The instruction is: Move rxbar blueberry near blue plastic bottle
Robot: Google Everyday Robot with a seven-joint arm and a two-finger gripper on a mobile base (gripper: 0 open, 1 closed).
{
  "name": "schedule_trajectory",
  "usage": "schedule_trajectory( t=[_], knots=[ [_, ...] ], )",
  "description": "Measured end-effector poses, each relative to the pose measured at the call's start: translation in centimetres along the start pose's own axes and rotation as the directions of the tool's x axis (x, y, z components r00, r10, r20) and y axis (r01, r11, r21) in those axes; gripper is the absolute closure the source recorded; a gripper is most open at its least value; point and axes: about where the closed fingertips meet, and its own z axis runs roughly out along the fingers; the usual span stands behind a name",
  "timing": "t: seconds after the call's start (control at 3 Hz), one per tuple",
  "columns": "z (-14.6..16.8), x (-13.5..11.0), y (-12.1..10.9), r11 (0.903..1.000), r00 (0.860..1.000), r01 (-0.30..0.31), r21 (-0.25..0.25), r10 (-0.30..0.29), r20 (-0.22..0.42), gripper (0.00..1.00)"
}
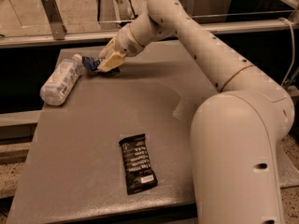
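Observation:
The blue plastic bottle [60, 80] lies on its side at the table's far left, white cap pointing to the back right. The rxbar blueberry [91, 62], a small dark blue wrapper, is just right of the bottle's cap, low over the table. My gripper [108, 62] is at the far left of the table, right beside the cap, with its tan fingers [111, 59] opening at the right end of the rxbar. Most of the wrapper is hidden by the fingers.
A larger black wrapped bar [137, 163] with white text lies near the table's front edge. My white arm spans from the lower right to the far left. A rail [243, 24] runs behind the grey table [93, 139].

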Motion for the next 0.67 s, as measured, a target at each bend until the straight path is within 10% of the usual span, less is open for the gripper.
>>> schedule_trajectory(
  t=[0.67],
  knots=[
    [-0.77,0.54,-0.20,0.9997,1.000,-0.009,0.025,0.010,-0.012,0.00]
  ],
)
